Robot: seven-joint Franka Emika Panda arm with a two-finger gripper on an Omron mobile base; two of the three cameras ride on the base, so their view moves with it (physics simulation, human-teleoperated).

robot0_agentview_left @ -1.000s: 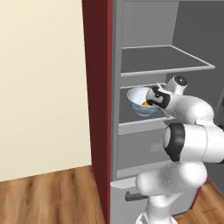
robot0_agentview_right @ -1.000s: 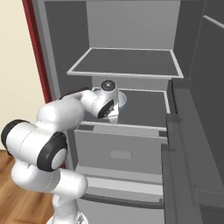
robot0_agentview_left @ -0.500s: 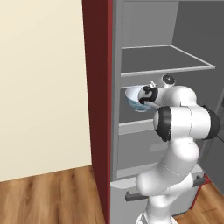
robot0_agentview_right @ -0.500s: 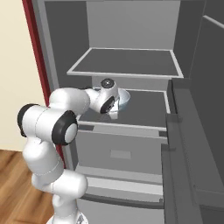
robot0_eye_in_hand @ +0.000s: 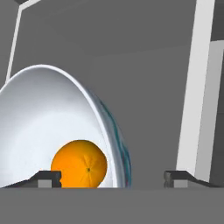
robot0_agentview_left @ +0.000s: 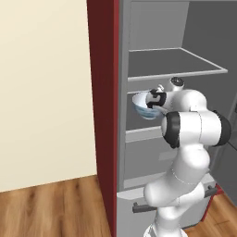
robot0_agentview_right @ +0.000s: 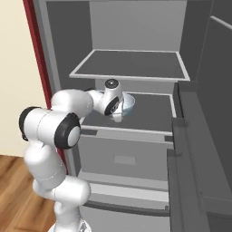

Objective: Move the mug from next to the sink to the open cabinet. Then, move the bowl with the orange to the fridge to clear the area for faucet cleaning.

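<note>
left base view — item: white bowl with bluish outer pattern, just ahead of the gripper, over the middle shelf of the grey fridge; whether it rests on the shelf cannot be told. dark red cabinet side flanks the fridge; wood floor below.

right base view — item: bowl, glossy, rounded, right at the gripper; flat matte shelf beneath it.

hand view — item: bowl, smooth white inside, blue-marked outside, tilted, rim lying between the fingertips. orange, dimpled skin, low in the bowl. gripper spread wide, fingers apart from the rim, holding nothing.

step, judged: second move, release in the fridge. next calls for a straight draw-back without clipping the rim.
</note>
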